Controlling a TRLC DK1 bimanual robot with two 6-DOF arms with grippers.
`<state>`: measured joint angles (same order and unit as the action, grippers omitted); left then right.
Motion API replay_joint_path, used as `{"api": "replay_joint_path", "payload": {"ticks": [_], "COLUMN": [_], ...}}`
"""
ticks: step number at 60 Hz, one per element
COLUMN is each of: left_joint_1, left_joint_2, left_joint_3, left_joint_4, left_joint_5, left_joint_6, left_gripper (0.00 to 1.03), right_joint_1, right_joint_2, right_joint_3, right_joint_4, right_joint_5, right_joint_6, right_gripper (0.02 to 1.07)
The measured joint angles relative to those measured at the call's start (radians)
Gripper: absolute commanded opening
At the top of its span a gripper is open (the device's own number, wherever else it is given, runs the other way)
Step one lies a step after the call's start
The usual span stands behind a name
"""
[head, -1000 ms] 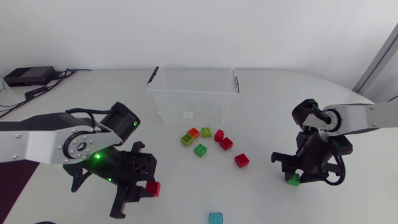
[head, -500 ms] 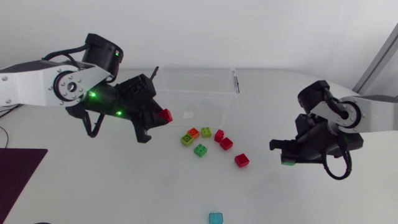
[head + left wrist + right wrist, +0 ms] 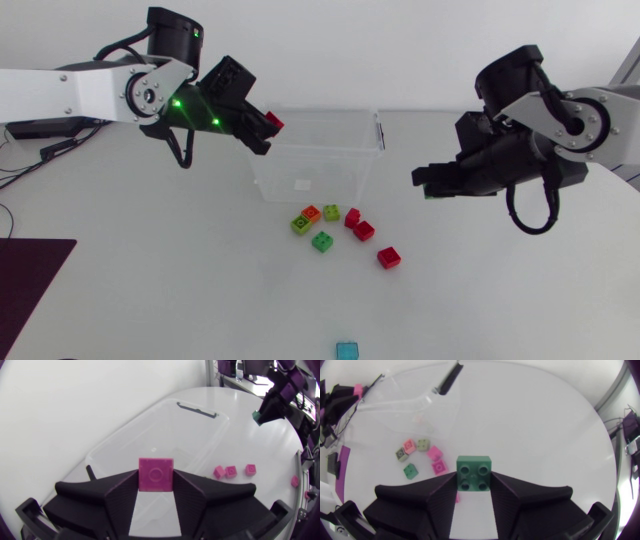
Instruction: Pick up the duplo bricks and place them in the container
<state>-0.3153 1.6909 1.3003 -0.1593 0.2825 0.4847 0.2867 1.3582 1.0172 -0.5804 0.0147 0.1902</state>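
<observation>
My left gripper (image 3: 262,128) is shut on a red brick (image 3: 271,121) and hangs over the left rim of the clear container (image 3: 352,160). In the left wrist view that brick (image 3: 156,474) sits between the fingers with the container (image 3: 200,425) below. My right gripper (image 3: 430,186) is right of the container, raised off the table and shut on a green brick (image 3: 474,474). Several loose bricks lie in front of the container, among them an orange one (image 3: 311,213), a green one (image 3: 322,241) and a red one (image 3: 389,258).
A cyan brick (image 3: 347,350) lies alone near the table's front edge. A black box (image 3: 35,128) with cables sits at the back left. The container's lid handle (image 3: 448,379) stands at its right end.
The left arm has carried the red brick from the front left of the table up to the container's left rim. The right arm has lifted the green brick and moved it towards the container.
</observation>
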Motion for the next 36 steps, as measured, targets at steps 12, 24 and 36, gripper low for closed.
{"api": "replay_joint_path", "payload": {"ticks": [12,24,36], "left_joint_1": [0.0,0.0,0.001], "left_joint_2": [0.091,0.187,0.223], "left_joint_3": [0.095,0.182,0.204], "left_joint_4": [0.066,0.084,0.091], "left_joint_5": [-0.055,-0.118,-0.151], "left_joint_6": [-0.068,-0.113,-0.127], "left_gripper": [0.43,0.61,0.98], "right_joint_1": [0.063,0.115,0.145], "right_joint_2": [0.0,0.037,0.152], "right_joint_3": [0.082,0.211,0.351], "right_joint_4": [0.031,0.063,0.079], "right_joint_5": [-0.003,-0.001,0.003], "right_joint_6": [-0.02,-0.063,-0.111], "right_gripper": [0.27,0.27,0.27]}}
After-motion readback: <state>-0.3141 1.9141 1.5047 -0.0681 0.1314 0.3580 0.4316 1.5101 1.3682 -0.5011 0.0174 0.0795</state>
